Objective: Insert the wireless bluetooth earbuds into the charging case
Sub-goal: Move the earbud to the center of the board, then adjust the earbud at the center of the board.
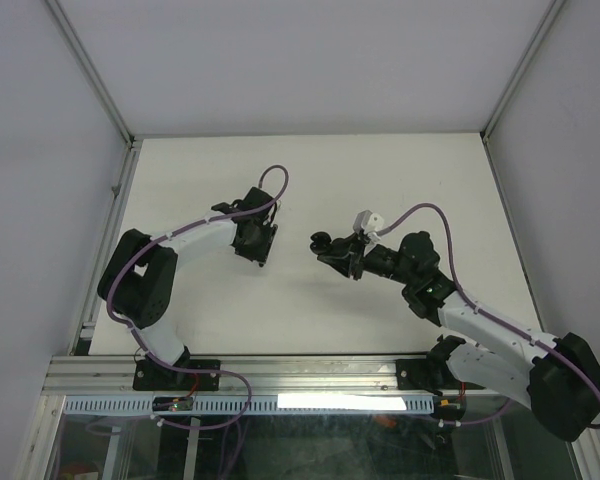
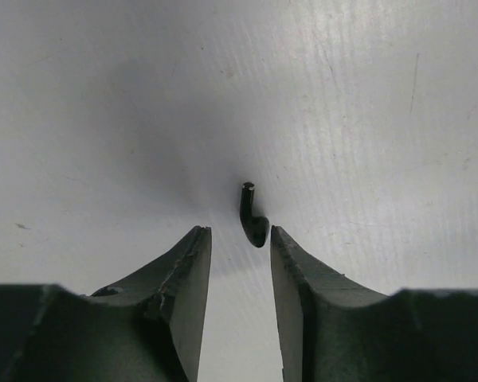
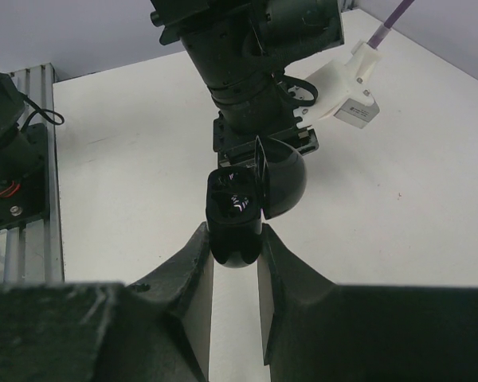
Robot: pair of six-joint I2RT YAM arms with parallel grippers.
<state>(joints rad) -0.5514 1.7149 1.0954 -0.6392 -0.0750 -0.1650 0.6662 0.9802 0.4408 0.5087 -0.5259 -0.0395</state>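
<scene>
Clamped the open charging case (image 3: 237, 211) between the right gripper (image 3: 234, 239) fingers over the middle of the table (image 1: 310, 170), well clear of its edges. Hung the left gripper (image 2: 239, 231) narrowly parted, holding nothing, earbud (image 2: 252, 216) lying just past its tips, open tabletop all round.

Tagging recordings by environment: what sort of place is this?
Most likely a lab robot test cell, not a home or shop: a white table boxed in by plain pale panels in metal framing, and an aluminium rail along its near edge carrying both arm bases.
</scene>
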